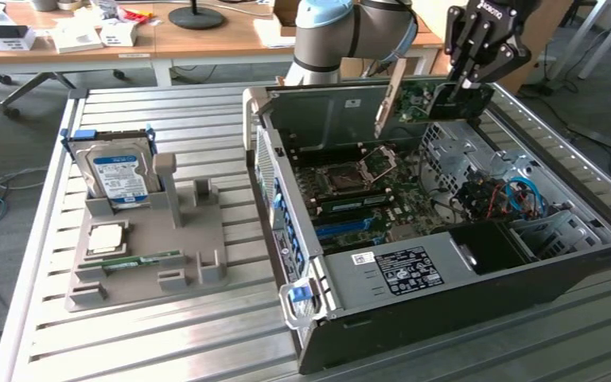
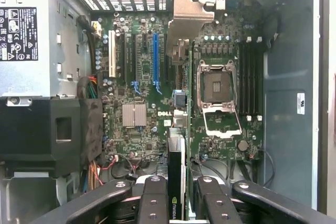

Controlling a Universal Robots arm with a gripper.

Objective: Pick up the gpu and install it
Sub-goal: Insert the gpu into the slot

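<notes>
On the exterior view's left we are seeing a silver hard drive (image 1: pixel 118 173) standing in a gray tray (image 1: pixel 136 278), with the open computer case (image 1: pixel 444 310) lying next to it. Farther right, the gripper (image 1: pixel 460 94) is holding the gpu (image 1: pixel 416 97) up in the air over the far end of the case. Its jaws are partly closed and squeezing the card from both sides, and in the wrist view we are seeing it sticking out between the fingers (image 2: pixel 153 203), over the green board (image 2: pixel 142 77).
</notes>
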